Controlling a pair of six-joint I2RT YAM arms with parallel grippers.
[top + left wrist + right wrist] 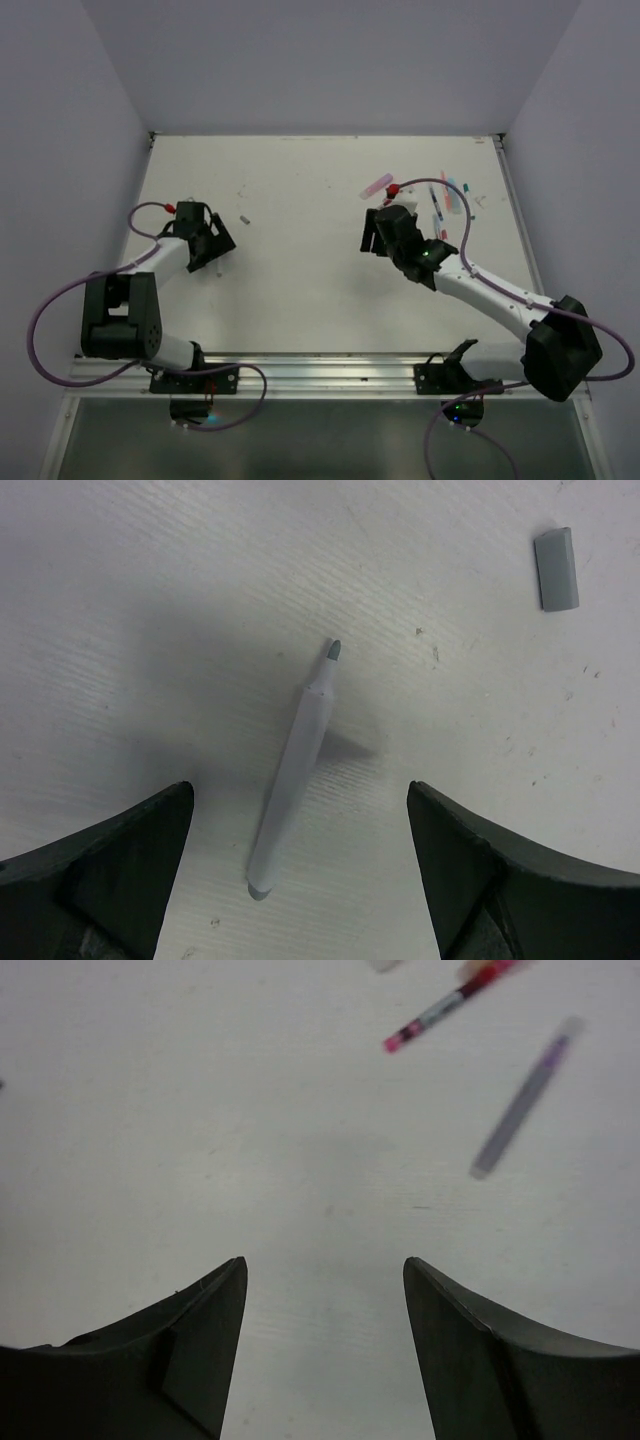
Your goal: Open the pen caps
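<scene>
1. Though spread wide above the table (300,190), grips nothing with the left gripper (300,800).
2. Straddles a grey pen (295,765) lying flat between the jaws, uncapped, tip showing, touched by neither.
3. Grey cap (556,569) on the table, well apart from that pen.
4. Right gripper (325,1270) fairly wide too, holding nothing.
5. Beyond it, blurred: pink-tipped pen (440,1008) and grey-purple pen (522,1105); capped or not, cannot tell.
6. Other pens (445,195) clustered far right.
</scene>
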